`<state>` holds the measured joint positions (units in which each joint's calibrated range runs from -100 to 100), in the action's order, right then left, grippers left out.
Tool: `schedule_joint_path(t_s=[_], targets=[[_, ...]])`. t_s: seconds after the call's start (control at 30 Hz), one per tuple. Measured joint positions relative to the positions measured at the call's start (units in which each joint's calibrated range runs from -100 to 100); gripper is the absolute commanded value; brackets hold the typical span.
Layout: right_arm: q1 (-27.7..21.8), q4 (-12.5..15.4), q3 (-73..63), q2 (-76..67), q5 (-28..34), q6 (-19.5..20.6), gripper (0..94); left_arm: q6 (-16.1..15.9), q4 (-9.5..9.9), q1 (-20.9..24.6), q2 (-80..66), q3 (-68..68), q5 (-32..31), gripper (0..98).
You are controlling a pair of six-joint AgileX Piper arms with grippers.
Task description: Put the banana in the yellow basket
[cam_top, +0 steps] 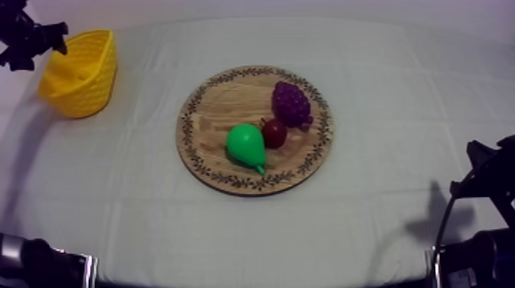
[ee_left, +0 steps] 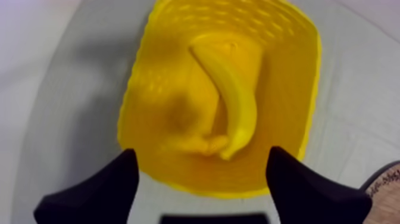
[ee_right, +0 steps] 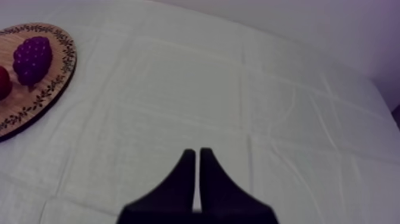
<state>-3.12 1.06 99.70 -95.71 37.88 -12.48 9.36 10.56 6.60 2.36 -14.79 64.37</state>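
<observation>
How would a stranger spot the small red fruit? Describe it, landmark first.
Find the round wooden board mid-table. Three toy fruits cluster on it; the small red fruit sits between the green pear and the purple grapes. It is the smallest, round and dark red.

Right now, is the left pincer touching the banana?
Apart. The left wrist view shows the open left pincer short of the banana, which lies inside the yellow basket.

Overhead slant; left wrist close above basket [ee_left: 286, 65]
</observation>
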Motion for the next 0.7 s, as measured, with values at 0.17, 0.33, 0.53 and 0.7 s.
schedule_joint_path(t_s=[0.17,0.33,0.53,0.7], targets=[[0.0,0.0,0.0,0.0,0.0,0.0,0.6,-0.7,0.11,-0.3,-12.7,-8.8,-0.7,55.9],[0.0,0.0,0.0,0.0,0.0,0.0,0.6,-1.5,0.13,-1.0,-25.6,-16.4,-3.2,34.2],[0.0,0.0,0.0,0.0,0.0,0.0,0.6,-2.0,-0.26,-1.1,-40.0,-26.5,-8.0,13.7],[0.0,0.0,0.0,0.0,0.0,0.0,0.6,-1.9,-0.39,-2.9,-51.7,-34.6,-12.4,3.0]])
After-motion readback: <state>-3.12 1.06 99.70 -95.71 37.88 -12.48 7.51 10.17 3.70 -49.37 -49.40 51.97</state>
